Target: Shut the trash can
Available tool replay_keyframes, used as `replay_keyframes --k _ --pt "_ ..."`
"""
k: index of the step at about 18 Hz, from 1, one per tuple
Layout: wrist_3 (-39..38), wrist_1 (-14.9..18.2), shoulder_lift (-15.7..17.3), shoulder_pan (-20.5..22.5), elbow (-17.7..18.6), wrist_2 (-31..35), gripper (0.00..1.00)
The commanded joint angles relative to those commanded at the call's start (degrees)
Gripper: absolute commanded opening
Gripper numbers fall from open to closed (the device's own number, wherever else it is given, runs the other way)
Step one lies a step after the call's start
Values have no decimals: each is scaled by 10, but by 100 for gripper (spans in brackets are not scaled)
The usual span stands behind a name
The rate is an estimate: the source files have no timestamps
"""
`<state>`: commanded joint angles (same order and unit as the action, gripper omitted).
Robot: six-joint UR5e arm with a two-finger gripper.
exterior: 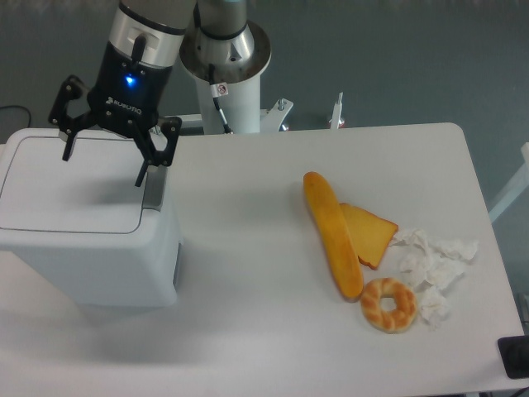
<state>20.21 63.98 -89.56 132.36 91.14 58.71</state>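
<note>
The trash can [91, 248] is a large boxy white bin at the table's left edge. Its flat white lid [70, 190] lies down flat on top, and a grey latch strip [154, 192] shows on the right rim. My gripper [103, 169] hangs open just above the lid's back right part, its black fingers [143, 175] spread wide with nothing between them. It does not seem to touch the lid.
A long baguette [332, 234], a wedge of bread [369, 234], a ring-shaped pastry [388, 304] and crumpled white tissue [434, 265] lie on the right half of the white table [248, 248]. The arm's base post [227, 74] stands behind the table.
</note>
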Motion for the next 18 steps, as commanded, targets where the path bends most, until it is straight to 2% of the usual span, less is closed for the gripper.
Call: replay_keyframes --k 7,11,18 --pt "122 -1 4 85 -1 -24 100" --pt "237 3 4 134 0 -35 100" --pt "385 15 4 221 11 -51 100"
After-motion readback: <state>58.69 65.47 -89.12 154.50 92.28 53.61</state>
